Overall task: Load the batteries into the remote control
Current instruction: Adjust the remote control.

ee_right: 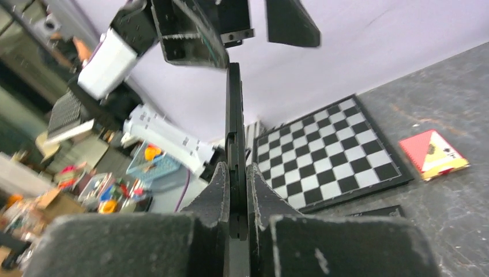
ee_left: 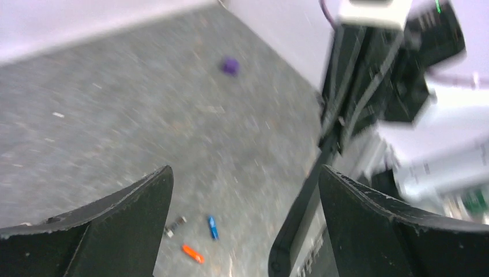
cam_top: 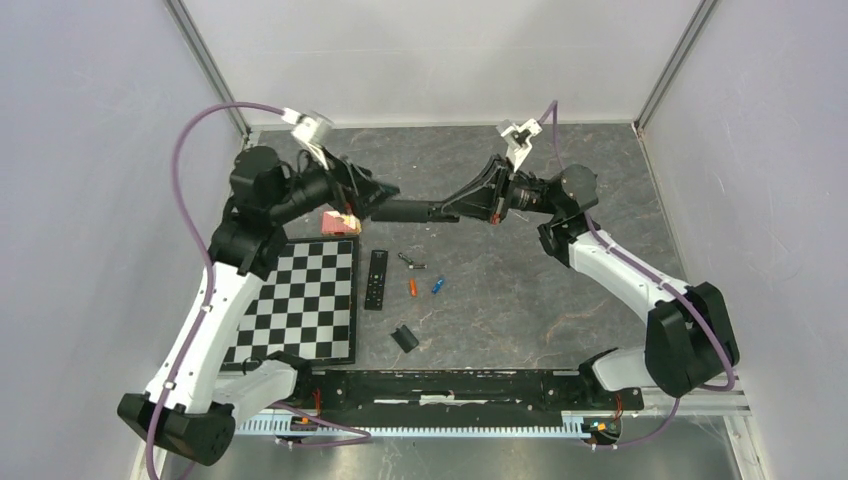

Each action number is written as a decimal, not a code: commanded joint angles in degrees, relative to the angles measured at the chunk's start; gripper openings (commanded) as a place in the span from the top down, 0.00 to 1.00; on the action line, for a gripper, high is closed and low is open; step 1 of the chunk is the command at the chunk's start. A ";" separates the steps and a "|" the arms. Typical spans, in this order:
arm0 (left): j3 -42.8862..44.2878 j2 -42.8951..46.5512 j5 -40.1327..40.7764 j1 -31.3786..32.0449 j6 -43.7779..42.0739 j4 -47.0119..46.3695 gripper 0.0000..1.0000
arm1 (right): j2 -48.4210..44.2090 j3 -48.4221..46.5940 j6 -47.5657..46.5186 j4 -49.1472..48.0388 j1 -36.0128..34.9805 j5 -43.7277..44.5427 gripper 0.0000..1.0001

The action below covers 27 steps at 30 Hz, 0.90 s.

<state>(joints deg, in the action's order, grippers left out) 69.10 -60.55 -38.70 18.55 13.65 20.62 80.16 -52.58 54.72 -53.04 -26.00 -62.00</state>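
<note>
The right gripper (ee_right: 237, 173) pinches a long black object (cam_top: 412, 211) in mid-air above the table (cam_top: 520, 300). The left gripper (ee_left: 245, 171) is spread around its far end. The orange battery (cam_top: 411, 288) and blue battery (cam_top: 437, 286) lie on the table below.

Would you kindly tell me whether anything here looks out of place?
A small black cover lies loose and askew on the table, apart from the remote control beside the chessboard.
</note>
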 commanded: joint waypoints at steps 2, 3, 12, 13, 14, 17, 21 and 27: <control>-0.16 0.04 12.30 -2.29 23.73 -14.43 0.00 | -6.35 1.38 -0.14 0.82 0.47 15.82 1.00; -1.15 -0.29 11.10 -2.25 28.47 -17.23 0.00 | -7.21 2.63 2.27 -1.65 0.43 19.44 1.00; -11.49 -0.44 5.61 -0.09 50.73 -49.89 0.00 | -11.22 8.81 12.88 -3.23 -5.04 44.71 1.00; -11.71 -0.78 5.31 0.68 50.88 -51.55 0.00 | -11.01 8.44 12.94 -2.50 -5.88 45.54 1.00; -11.99 -0.92 5.20 1.34 50.98 -52.98 0.00 | -11.06 8.35 13.45 -0.49 -6.79 47.43 1.00; -12.82 -1.07 6.40 2.69 50.33 -53.42 0.01 | -10.19 8.09 14.47 -0.95 -8.54 49.32 1.00; -14.61 -1.00 8.75 2.73 52.10 -54.51 0.16 | -9.52 8.93 18.28 -2.89 -9.98 50.71 1.00; -15.53 -1.40 10.66 2.86 54.26 -56.66 0.33 | -8.64 9.08 22.12 -2.96 -10.67 49.90 1.00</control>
<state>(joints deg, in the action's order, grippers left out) 53.63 -61.89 -29.80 21.26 64.38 -31.05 70.76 -42.81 72.95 -53.76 -36.16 -13.54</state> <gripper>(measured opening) 0.676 0.089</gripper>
